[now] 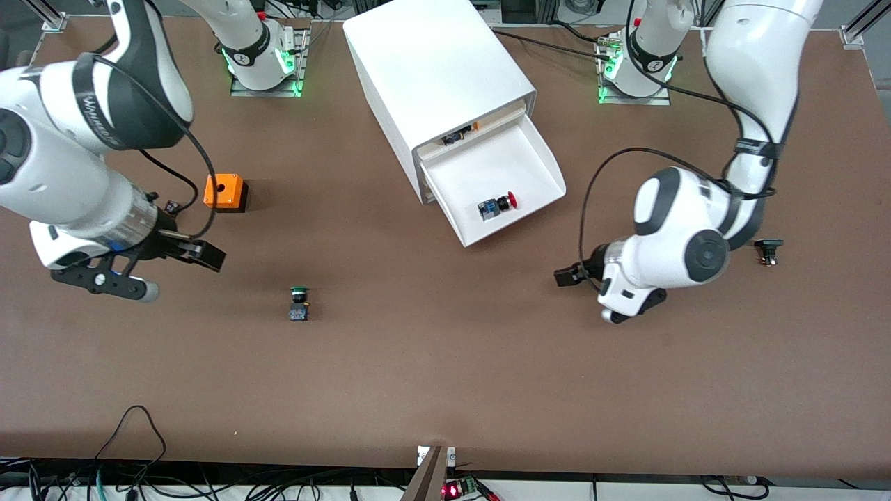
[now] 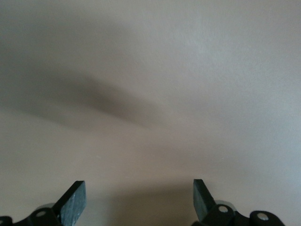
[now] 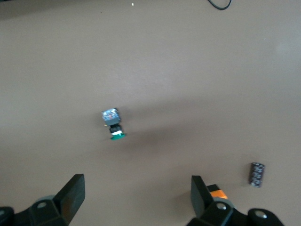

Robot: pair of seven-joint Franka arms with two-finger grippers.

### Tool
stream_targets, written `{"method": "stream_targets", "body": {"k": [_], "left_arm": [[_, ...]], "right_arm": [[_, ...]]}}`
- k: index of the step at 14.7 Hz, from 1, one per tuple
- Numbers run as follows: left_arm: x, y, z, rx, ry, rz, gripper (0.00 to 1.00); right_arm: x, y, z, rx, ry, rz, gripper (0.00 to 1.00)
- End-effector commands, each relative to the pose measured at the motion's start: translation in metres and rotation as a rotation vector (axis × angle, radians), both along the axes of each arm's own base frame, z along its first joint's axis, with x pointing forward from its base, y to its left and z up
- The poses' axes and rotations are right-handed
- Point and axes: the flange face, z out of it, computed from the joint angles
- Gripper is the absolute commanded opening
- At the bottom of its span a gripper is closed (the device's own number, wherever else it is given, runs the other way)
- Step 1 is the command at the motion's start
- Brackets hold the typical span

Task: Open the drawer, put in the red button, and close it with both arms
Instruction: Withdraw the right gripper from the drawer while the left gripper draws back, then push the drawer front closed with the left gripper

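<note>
— Two arms over the brown table, both tools empty. Right tool hanging with jaws spread wide over bare table toward the right arm's end, beside the orange box. In the right wrist view, fingers apart with nothing between.

— And the left tool?

— Low over bare table toward the left arm's end, jaws wide apart too; in the left wrist view only plain table between the fingers.

— Where's the red button?

— Lying on its side in the drawer, red cap pointing toward the left arm's end. Drawer pulled well out of the white cabinet, front edge toward the front camera. Just above it, a slot showing a small black-and-orange piece.

— Anything else about?

— Green button on its side on the table, nearer the front camera than the orange box. Small black part near the left arm's end. Small dark part just beside the orange box.

— Any writing?

— White lettering on a black band of the right arm, too small to make out for sure.
</note>
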Motion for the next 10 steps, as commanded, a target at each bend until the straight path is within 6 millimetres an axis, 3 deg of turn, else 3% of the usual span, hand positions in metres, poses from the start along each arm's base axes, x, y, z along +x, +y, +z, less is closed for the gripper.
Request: {"method": "stream_targets", "body": {"k": [1, 2, 5, 7, 10], "left_arm": [[-0.033, -0.051, -0.004, 0.080, -0.016, 0.038, 1.00], [-0.047, -0.068, 0.001, 0.102, -0.031, 0.028, 1.00], [-0.072, -0.093, 0.001, 0.114, -0.026, 0.005, 1.00], [-0.097, -0.102, -0.008, 0.127, -0.025, -0.024, 1.00], [-0.118, -0.118, -0.011, 0.116, -0.033, -0.047, 1.00]], "right_arm": [[-0.030, -0.039, 0.006, 0.018, -0.018, 0.074, 1.00], [-0.035, -0.049, 0.011, 0.021, -0.029, 0.083, 1.00], [-0.056, -0.070, 0.029, 0.018, -0.046, 0.073, 1.00], [-0.065, -0.092, 0.045, 0.012, -0.058, 0.121, 1.00], [-0.080, -0.102, 0.064, 0.013, -0.044, 0.141, 1.00]]}}
